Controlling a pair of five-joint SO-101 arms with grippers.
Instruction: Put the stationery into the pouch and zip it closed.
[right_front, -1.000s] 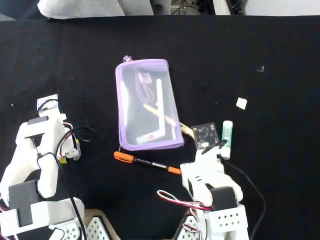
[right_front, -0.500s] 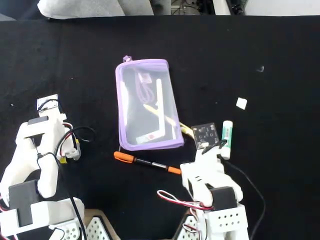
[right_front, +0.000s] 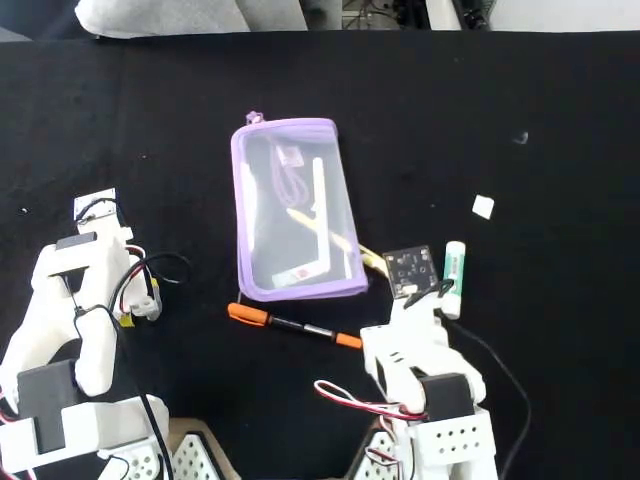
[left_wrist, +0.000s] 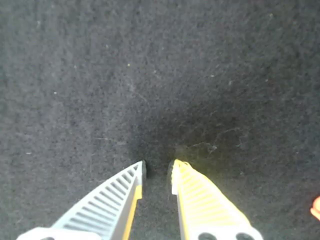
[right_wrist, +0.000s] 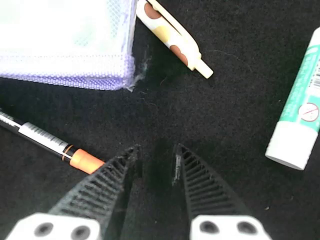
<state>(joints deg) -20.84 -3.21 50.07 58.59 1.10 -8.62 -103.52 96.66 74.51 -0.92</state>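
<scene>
Nothing has shifted since 1 second ago: both arms and every item lie as before. Well left of the pouch, the left gripper hovers over the black table, its 2 fingers slightly parted and empty. The right gripper sits just off the pouch's near right corner, also narrowly spread and empty, between the orange-capped pen and the glue stick. A spotted pen juts from that corner, its other end lost behind the mesh. Whether the zip is open cannot be told.
</scene>
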